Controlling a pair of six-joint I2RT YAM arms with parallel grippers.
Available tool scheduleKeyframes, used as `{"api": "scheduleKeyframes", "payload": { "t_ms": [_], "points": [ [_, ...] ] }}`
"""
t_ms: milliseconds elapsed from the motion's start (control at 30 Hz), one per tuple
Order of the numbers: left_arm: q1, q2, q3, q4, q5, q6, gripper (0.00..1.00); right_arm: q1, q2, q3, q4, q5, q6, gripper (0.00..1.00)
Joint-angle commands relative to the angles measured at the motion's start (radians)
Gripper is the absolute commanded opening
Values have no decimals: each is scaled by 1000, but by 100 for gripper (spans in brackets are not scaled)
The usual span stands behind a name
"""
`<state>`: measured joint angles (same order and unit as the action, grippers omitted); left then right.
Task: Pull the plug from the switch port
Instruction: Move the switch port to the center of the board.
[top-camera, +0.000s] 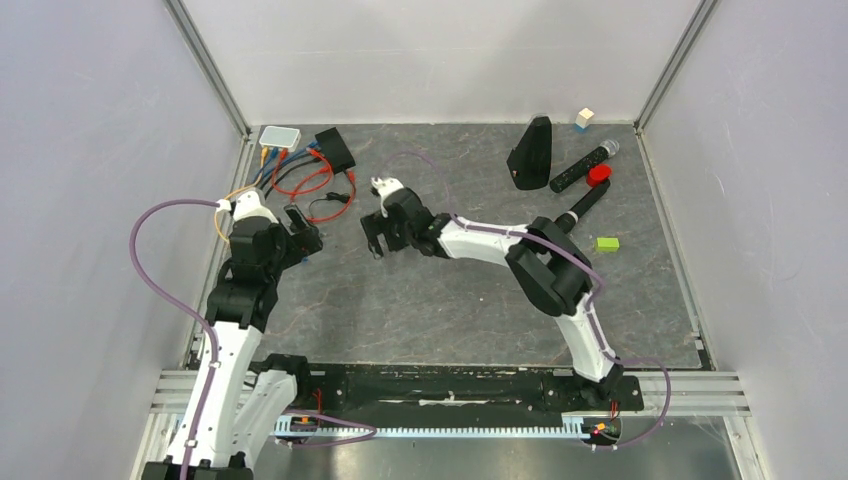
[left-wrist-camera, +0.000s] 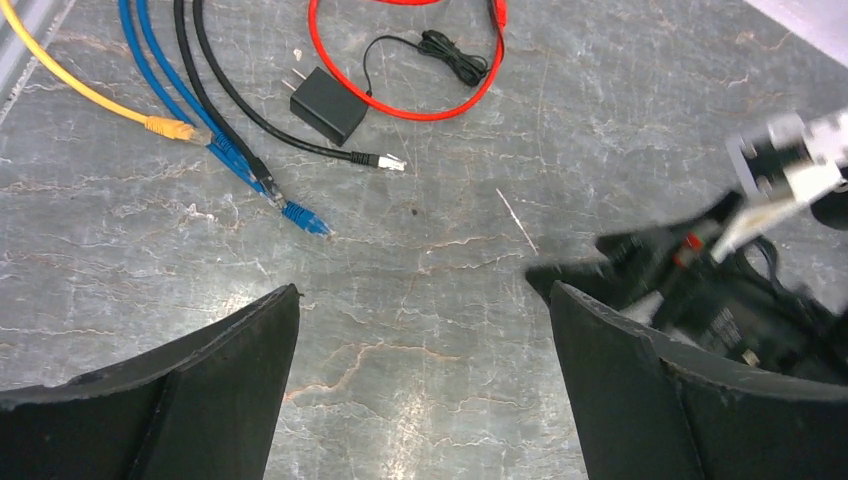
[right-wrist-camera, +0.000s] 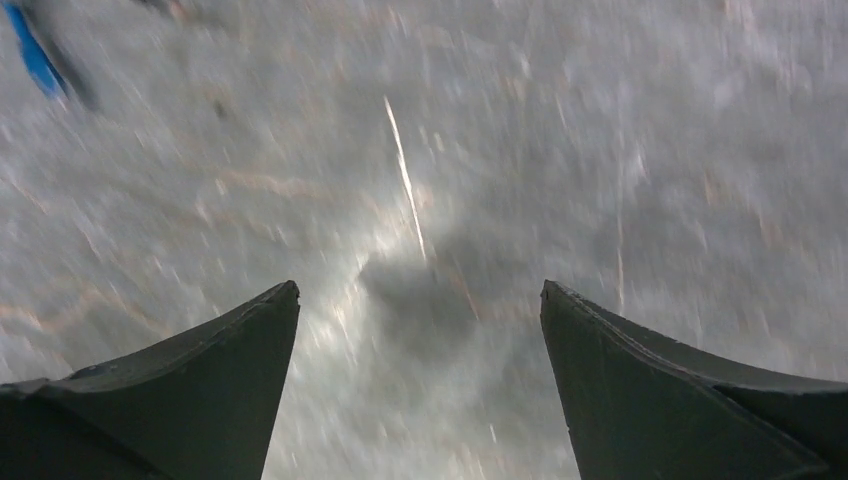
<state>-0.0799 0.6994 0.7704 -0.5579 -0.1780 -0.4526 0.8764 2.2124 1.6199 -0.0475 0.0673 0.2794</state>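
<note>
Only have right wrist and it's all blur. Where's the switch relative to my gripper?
Observer: The switch is in the table's far left corner. The right gripper is nearer the arms and off to the switch's right, well apart from it.
Operator: Blue thing at top left of my frame?
Observer: Probably the loose blue plug. It lies flat on the table, in no port.
Operator: Left arm in my way?
Observer: The left gripper is open and empty. It hangs over the table, nearer the arms than the switch and left of yours.
</note>
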Motion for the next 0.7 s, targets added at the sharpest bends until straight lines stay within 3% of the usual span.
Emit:
{"api": "scheduleKeyframes", "payload": {
  "t_ms": [0,300,500,667],
  "points": [
    [5,54,18,33,43,-20,100,3,-235,-208,132,1,-3,96],
    [5,181,66,14,83,20,95,2,-535,-434,110,5,-60,98],
    [5,329,104,76,125,-14,94,-26,-706,-607,183,-173,-60,98],
    [0,572,183,128,148,-27,75,-57,-849,-650,114,-78,-133,98]
  ]
}}
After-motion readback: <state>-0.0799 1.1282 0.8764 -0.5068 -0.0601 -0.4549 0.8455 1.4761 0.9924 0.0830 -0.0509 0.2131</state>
